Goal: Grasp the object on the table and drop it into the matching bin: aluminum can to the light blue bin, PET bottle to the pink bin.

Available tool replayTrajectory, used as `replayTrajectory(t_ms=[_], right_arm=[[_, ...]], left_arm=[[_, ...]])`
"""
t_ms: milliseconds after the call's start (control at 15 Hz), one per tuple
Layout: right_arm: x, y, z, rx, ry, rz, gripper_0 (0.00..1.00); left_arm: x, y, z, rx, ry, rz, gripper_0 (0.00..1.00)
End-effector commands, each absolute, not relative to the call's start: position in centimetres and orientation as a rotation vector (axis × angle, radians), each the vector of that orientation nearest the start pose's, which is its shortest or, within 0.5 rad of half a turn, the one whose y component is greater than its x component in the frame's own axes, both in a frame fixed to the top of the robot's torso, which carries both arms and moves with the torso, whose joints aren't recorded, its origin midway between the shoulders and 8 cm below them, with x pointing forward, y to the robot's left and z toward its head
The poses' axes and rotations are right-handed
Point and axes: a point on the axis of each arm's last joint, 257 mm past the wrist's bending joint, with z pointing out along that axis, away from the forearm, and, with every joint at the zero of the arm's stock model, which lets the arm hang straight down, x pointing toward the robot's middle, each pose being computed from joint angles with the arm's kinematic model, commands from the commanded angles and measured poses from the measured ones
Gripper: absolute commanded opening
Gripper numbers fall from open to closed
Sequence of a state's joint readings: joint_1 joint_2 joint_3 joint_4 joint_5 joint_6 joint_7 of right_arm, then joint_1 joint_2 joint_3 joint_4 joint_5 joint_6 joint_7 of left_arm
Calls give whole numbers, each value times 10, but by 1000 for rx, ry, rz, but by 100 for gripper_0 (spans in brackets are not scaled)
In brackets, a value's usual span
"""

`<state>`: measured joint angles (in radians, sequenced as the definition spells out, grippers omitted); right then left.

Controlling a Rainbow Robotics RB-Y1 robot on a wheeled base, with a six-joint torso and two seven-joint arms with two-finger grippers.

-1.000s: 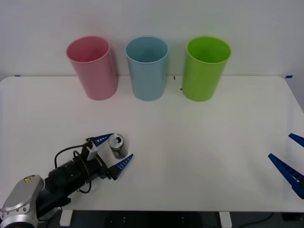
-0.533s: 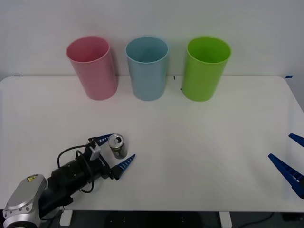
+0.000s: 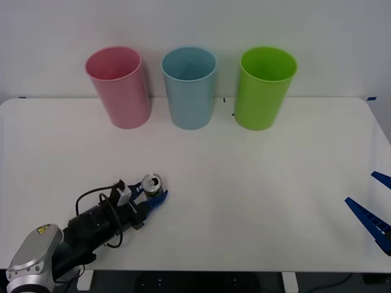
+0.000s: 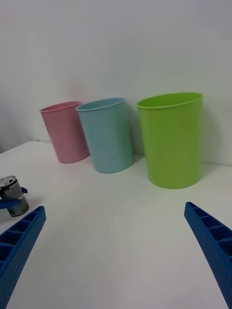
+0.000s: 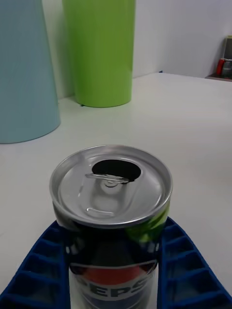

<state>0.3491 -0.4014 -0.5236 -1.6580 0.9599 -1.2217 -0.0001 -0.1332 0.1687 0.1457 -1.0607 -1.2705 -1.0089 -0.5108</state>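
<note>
Aluminum can (image 5: 112,212) stands upright, opened top up, clamped in left pincer (image 3: 148,196).

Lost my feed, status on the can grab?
Left gripper shut on aluminum can, upright on table. Right gripper open, idle at table's right edge. Nothing between can and light blue bin.
</note>
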Motion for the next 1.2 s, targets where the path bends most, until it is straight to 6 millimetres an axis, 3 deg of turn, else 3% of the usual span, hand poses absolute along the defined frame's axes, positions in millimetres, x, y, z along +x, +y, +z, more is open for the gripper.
replayTrajectory(t_ms=[67,533,800,1067,1200], right_arm=[[342,-330,-169,-465,1441,567,100],[342,-330,-169,-465,1441,567,100],[342,-330,-169,-465,1441,567,100],[342,-330,-169,-465,1441,567,100],[342,-330,-169,-465,1441,567,100]], left_arm=[[466,128,-322,763,1484,-521,0],[472,142,-301,744,1462,-524,0],[477,154,-264,674,1445,-591,0],[481,152,-234,617,1396,-637,0],[485,151,-208,568,1373,-678,0]])
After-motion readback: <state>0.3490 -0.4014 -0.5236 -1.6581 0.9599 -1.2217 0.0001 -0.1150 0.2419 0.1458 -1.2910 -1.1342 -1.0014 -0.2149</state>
